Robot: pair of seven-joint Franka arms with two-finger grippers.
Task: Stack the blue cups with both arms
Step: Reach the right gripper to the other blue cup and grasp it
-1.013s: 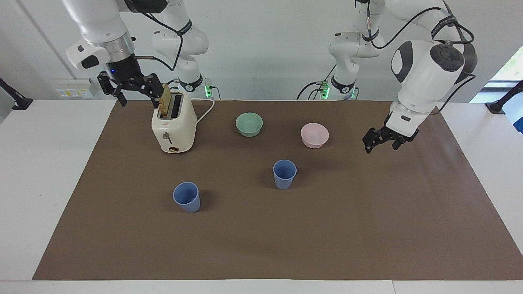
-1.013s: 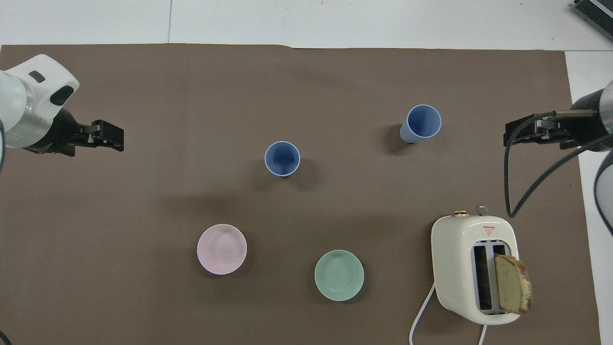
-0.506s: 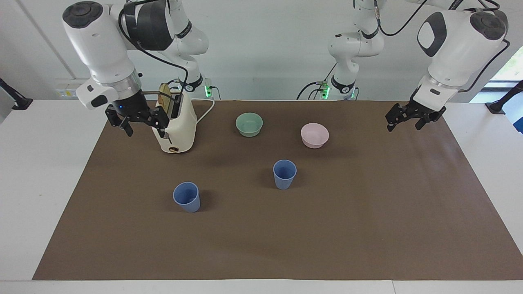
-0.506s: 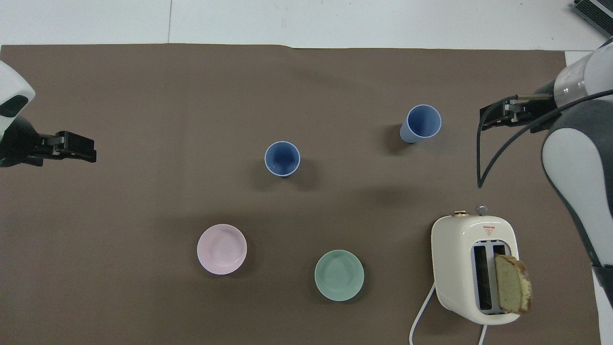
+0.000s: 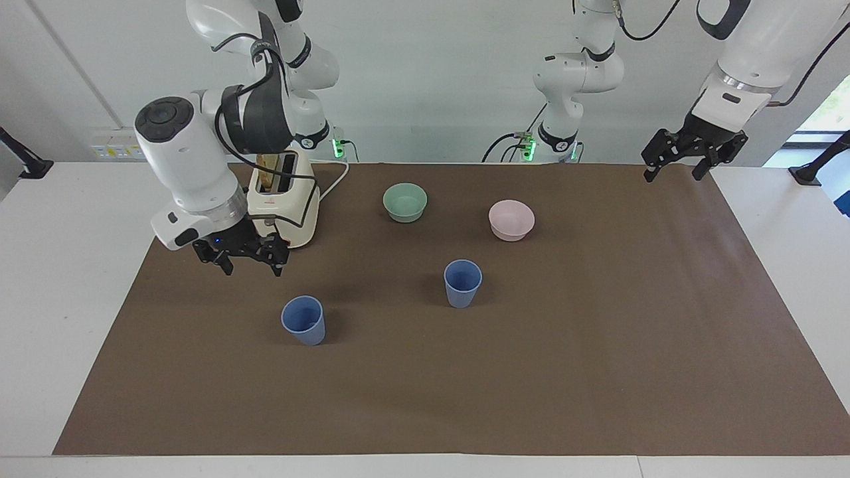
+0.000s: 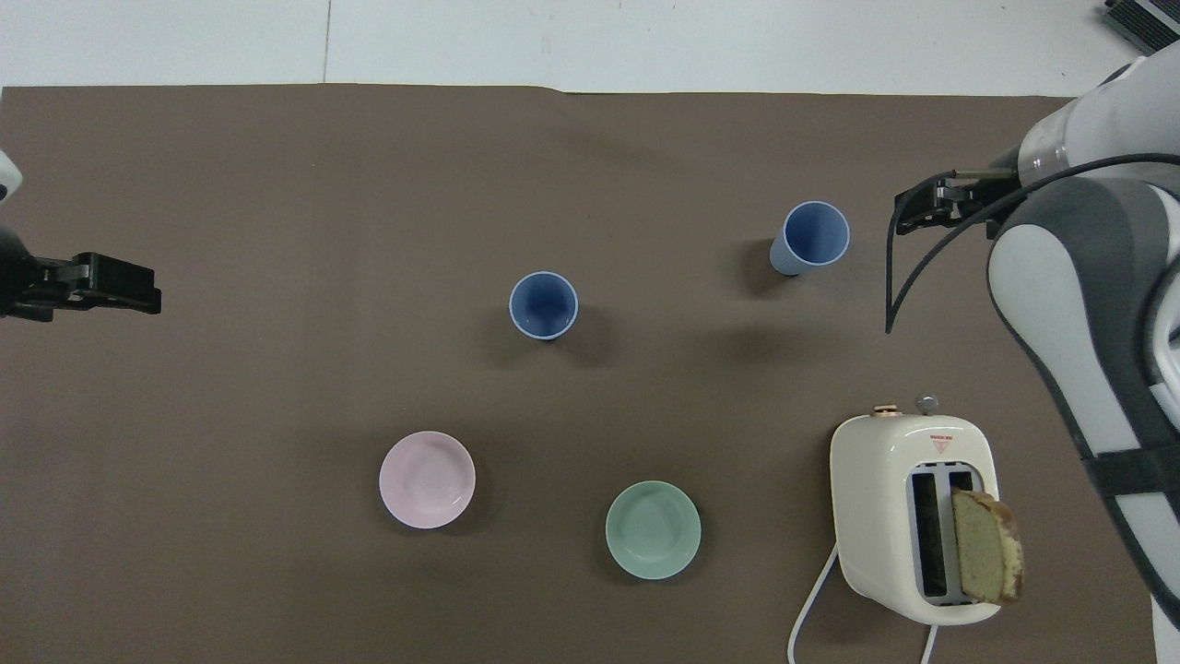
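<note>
Two blue cups stand upright and apart on the brown mat [image 5: 531, 372]. One cup [image 5: 304, 320] is toward the right arm's end and also shows in the overhead view [image 6: 815, 236]. The other cup [image 5: 463, 283] stands mid-mat, nearer to the robots [image 6: 544, 305]. My right gripper [image 5: 251, 265] is open and empty, well above the mat beside the toaster and close to the first cup, not touching it [image 6: 922, 205]. My left gripper [image 5: 672, 174] is open and empty, raised over the mat's corner at the left arm's end [image 6: 129, 286].
A cream toaster [image 5: 302, 199] with a slice of bread in one slot stands at the right arm's end [image 6: 885, 498]. A mint-green bowl [image 5: 405, 201] and a pink bowl [image 5: 511, 219] sit nearer to the robots than the cups. The bases of my two arms stand at the table's edge.
My right gripper has come down from beside the toaster's top to well above the mat near the cup. My left gripper has risen and drawn back toward the mat's corner. The cups have not moved.
</note>
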